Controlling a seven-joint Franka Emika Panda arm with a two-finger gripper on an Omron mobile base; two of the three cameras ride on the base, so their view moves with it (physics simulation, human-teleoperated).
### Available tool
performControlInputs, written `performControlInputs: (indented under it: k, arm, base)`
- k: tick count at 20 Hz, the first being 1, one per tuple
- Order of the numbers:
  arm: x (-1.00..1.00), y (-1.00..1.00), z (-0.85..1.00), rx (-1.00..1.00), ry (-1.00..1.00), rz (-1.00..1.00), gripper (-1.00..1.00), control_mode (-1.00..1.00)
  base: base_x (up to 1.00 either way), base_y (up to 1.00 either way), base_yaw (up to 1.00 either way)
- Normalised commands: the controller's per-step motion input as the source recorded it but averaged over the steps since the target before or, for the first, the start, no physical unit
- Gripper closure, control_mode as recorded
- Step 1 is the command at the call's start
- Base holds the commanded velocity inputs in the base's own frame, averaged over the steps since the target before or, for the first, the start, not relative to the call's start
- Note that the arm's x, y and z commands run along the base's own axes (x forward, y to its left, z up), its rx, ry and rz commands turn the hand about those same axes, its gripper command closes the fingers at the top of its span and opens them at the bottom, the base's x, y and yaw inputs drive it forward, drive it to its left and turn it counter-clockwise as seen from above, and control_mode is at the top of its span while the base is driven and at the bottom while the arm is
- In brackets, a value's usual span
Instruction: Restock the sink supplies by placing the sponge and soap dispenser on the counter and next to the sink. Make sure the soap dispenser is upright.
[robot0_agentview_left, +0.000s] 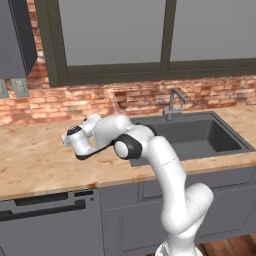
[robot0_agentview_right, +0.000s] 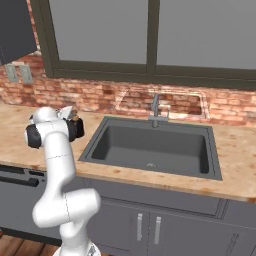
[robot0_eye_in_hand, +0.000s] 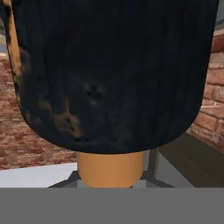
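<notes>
The left base view looks forward and down from behind the arm, with the sink (robot0_agentview_left: 192, 137) to the right of centre and the tabletop (robot0_agentview_left: 35, 160) spreading left. The right base view faces the same sink (robot0_agentview_right: 150, 145), faucet (robot0_agentview_right: 156, 111), brick wall and window from the other side. The hand view sits very close against the soap dispenser (robot0_eye_in_hand: 109, 78).
</notes>
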Motion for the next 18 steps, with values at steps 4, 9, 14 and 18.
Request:
performControlInputs:
  k: [4,9,14,18]
  arm:
    - [-0.25,-0.01,-0.31,0.0,-0.03,0.0,1.0,-1.0]
    - [-0.07,-0.06,-0.19,-0.01,-0.13,0.0,1.0,-1.0]
    - [0.0,-0.12,-0.27,-0.01,-0.14,0.0,1.0,-1.0]
    - [0.0,-0.09,-0.4,0.0,-0.11,0.0,-1.0,-1.0]
  base:
    - [0.0,0.0,0.0]
    - [0.0,0.0,0.0]
    - [0.0,0.0,0.0]
    - [0.0,0.0,0.0]
